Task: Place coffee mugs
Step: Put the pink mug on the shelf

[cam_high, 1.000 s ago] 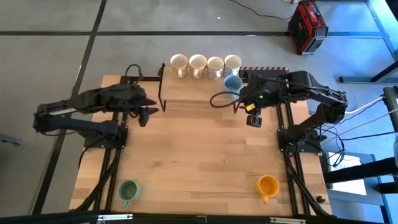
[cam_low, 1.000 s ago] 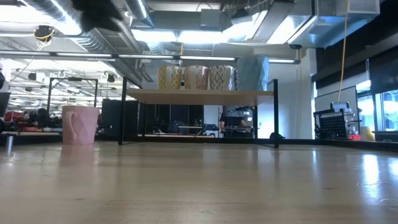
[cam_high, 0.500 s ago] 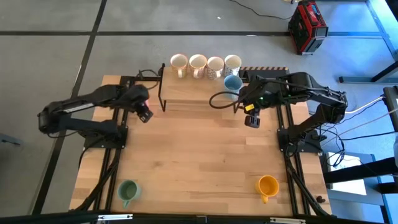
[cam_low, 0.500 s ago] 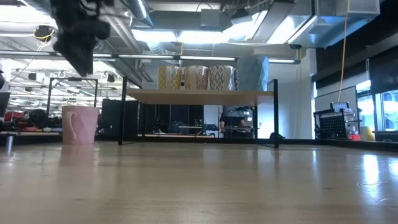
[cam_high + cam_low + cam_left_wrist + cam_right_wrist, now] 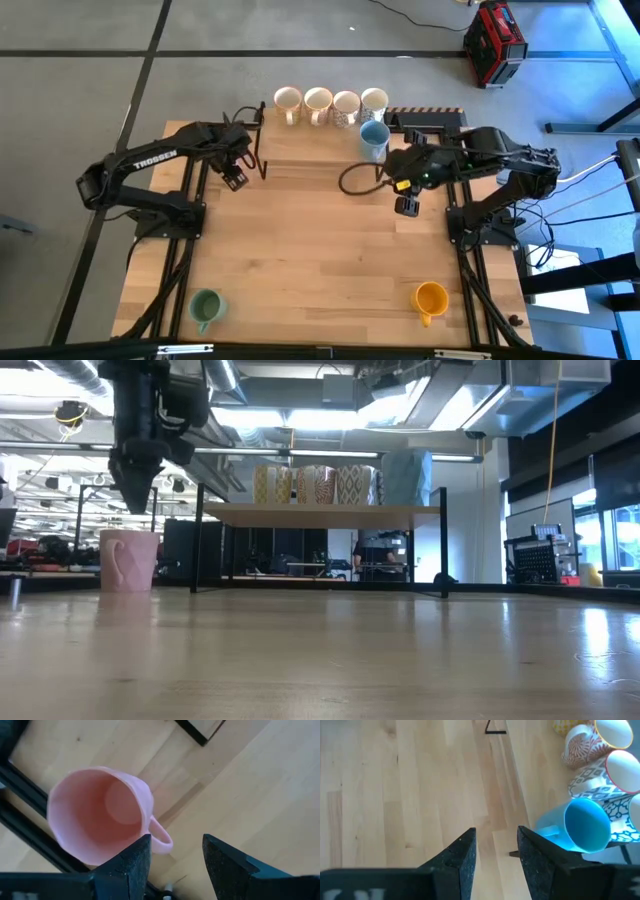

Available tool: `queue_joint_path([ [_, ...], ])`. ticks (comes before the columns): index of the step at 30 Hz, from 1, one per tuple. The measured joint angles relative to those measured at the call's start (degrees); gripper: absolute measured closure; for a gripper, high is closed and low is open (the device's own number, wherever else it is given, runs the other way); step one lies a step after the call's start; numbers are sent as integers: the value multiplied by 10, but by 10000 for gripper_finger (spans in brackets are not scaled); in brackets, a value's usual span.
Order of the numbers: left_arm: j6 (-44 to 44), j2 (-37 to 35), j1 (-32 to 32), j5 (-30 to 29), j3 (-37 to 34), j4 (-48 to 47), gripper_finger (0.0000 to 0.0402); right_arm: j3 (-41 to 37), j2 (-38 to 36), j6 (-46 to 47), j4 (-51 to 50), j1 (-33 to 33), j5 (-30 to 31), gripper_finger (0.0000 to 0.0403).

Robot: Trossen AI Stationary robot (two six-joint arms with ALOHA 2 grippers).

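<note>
Left gripper (image 5: 172,855) hangs fingers-down over the pink mug (image 5: 97,815) — jaws apart, empty, straddling its handle from above.

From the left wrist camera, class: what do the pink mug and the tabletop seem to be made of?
Pink mug: probably glazed ceramic; thick rim, smooth, softly glossy inside, moulded handle. Plastic cannot be ruled out.
Tabletop: light wood, seemingly joined strips, with visible grain and a matte to satin finish.

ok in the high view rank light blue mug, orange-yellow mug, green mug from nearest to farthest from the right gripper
Measured from the right gripper:
1. light blue mug, just behind it on the shelf.
2. orange-yellow mug, at the table's front right.
3. green mug, at the front left corner.
</note>
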Motion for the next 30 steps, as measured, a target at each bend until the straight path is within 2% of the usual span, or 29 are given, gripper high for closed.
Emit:
queue_joint_path([
  [2, -10, -6, 3, 6, 0, 2, 229, 0, 0, 6, 0, 14, 12, 270],
  [8, 3, -15, 17, -30, -10, 24, 229, 0, 0, 10, 0, 38, 52, 270],
  [14, 13, -15, 35, -12, -62, 75, 229, 0, 0, 4, 0, 38, 54, 270],
  [19, 13, -15, 35, -12, -87, 81, 234, 0, 0, 4, -2, 38, 50, 270],
  [24, 27, -15, 36, 10, -111, 105, 259, 0, 0, 1, -2, 38, 50, 270],
  [30, 28, -15, 34, 23, -125, 105, 319, 0, 0, 4, -3, 44, 43, 270],
])
